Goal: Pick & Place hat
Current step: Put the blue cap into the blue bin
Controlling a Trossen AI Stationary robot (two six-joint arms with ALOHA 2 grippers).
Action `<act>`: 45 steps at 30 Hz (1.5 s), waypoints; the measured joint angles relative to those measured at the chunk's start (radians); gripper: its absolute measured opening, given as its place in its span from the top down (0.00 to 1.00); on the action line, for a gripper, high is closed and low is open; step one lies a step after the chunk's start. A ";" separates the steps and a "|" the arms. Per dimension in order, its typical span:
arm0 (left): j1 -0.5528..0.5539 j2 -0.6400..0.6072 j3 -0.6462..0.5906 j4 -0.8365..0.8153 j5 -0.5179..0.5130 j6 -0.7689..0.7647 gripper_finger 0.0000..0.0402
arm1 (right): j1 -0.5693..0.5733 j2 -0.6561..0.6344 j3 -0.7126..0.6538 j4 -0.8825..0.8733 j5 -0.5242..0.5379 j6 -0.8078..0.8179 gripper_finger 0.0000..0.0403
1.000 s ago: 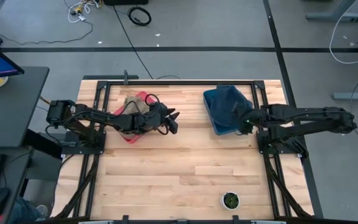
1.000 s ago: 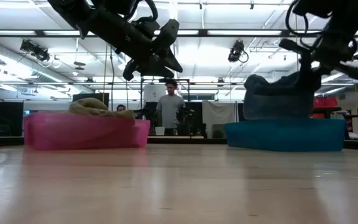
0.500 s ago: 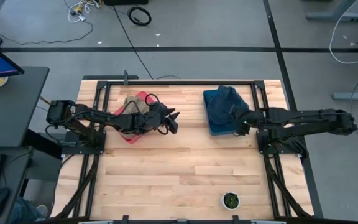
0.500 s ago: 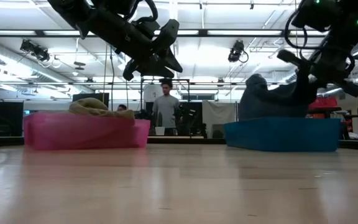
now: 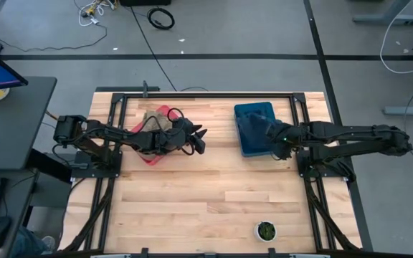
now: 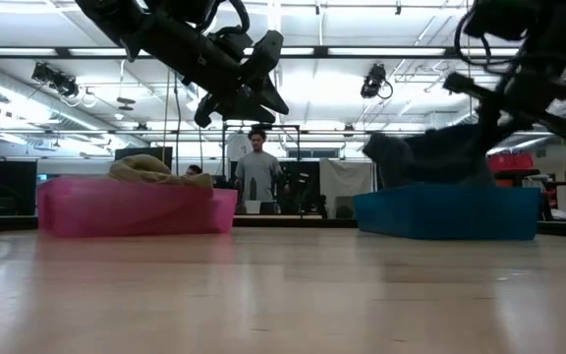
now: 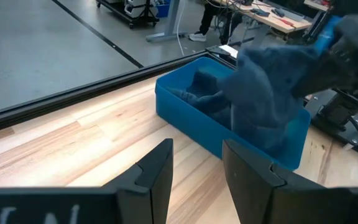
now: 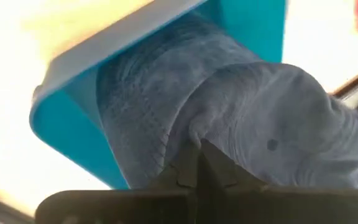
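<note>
A dark blue knitted hat [image 6: 428,157] rises out of the blue bin [image 6: 450,212] at the table's far right. My right gripper [image 5: 273,139] is above the bin's near-right part and is shut on the hat [image 8: 260,124]. A second, tan hat [image 6: 148,167] lies in the pink bin [image 6: 131,212] at the far left. My left gripper [image 5: 200,140] hangs open in the air just right of the pink bin, touching nothing, and points at the blue bin [image 7: 185,106]. My right gripper pinches a bunched fold of the hat's cloth [image 8: 194,134] between its two shut fingers. It comes from the table's right, slanting down. The hat spreads out ahead of the fingers toward the table's left. Its lower part [image 6: 411,182] sits behind the bin wall.
A small green object [image 5: 266,231] sits near the table's near edge. Black frame rails [image 5: 192,94] run along the far edge and both sides. Bare wood [image 5: 206,193] lies between the bins and the near edge. A person [image 6: 256,172] stands in the room beyond the table.
My right gripper has moved down a little over the blue bin, still shut on the hat. The hat has been lowered with it, its free bulk now reaching farther left. The left arm has kept still.
</note>
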 joint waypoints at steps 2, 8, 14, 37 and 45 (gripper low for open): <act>0.000 0.000 0.000 0.000 0.000 0.000 0.65 | -0.008 0.002 -0.034 0.021 0.000 0.015 0.99; 0.000 0.000 0.000 0.000 0.000 0.000 0.65 | -0.021 0.003 -0.111 0.180 0.000 0.196 0.93; 0.000 0.000 0.000 0.000 0.000 0.000 0.65 | -0.027 0.003 -0.114 0.205 0.068 0.406 0.84; 0.000 0.000 0.000 0.000 0.000 0.000 0.65 | -0.096 0.022 -0.115 0.518 0.203 1.177 0.77; 0.000 0.000 0.000 0.000 0.000 0.000 0.65 | -0.163 0.095 -0.115 0.407 0.239 1.604 0.98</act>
